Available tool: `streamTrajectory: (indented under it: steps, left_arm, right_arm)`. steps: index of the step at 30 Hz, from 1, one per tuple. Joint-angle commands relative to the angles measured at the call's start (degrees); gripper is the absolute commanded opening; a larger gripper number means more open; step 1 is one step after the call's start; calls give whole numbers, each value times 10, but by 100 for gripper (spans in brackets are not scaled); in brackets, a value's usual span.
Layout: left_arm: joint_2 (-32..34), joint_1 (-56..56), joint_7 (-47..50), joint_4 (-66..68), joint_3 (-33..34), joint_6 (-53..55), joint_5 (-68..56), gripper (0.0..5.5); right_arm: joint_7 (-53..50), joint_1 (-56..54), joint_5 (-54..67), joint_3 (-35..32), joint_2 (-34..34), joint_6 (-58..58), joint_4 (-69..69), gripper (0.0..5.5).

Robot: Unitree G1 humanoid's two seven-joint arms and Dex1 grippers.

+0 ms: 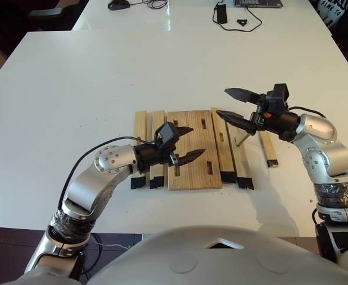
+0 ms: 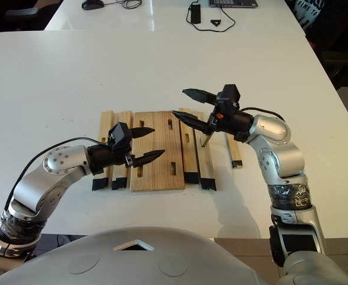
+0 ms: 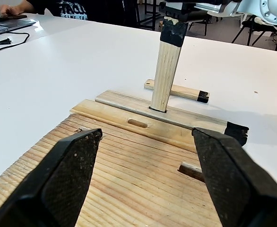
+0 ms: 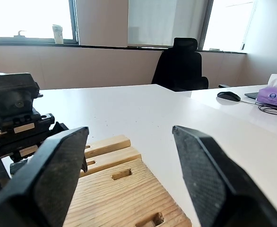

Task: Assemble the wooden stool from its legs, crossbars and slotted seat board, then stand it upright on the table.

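We see the slotted seat board (image 1: 192, 172) lying flat in the middle of the white surface (image 1: 73, 89). A left pair of bars (image 1: 140, 127) with black near ends lies flat against its left edge. A right pair of bars (image 1: 226, 159), also black at the near end, lies flat against its right edge.

An upright bar (image 3: 166, 71) with a black top stands in the right-hand bar of that pair, tilted slightly. A loose bar (image 1: 268, 148) lies flat just to the right of the pair, apart from it.

The left gripper (image 1: 187, 142) hangs just above the left part of the seat board. Its fingers (image 3: 72, 175) are spread wide and hold nothing.

The right gripper (image 1: 222, 102) is raised above the far right corner of the board, pointing left. Its fingers (image 4: 58, 170) are likewise spread wide with nothing between them.

The black top of the upright bar sits just under the body of the right gripper, behind the fingers. We cannot tell whether the two touch.

Beyond the surface, a far table (image 1: 192, 24) carries a mouse (image 1: 119, 5) and cables.
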Motion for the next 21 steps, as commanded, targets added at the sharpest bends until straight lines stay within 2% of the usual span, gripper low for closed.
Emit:
streamTrajectory:
  steps: [1, 4, 7, 12, 17, 21]
  left_arm:
    - [4, 6, 3, -3, 7, 4, 3, 354]
    - [1, 12, 7, -4, 7, 2, 5, 354]
    - [0, 13, 9, 1, 12, 0, 5, 354]
    - [-2, 14, 13, 0, 17, 1, 5, 354]
    - [-2, 15, 10, 3, 16, -1, 7, 354]
    - [0, 15, 8, 3, 17, -2, 6, 354]
  right_arm:
    - [-25, -8, 64, -41, -8, 77, -36, 327]
    - [-25, -18, 117, -76, -27, 115, -85, 327]
    - [32, 31, 126, -61, -73, 138, -138, 327]
    - [136, 145, -39, 40, -152, 37, -79, 327]
    - [159, 160, -148, 78, -160, -63, 36, 327]
    - [168, 157, -178, 82, -161, -104, 86, 327]
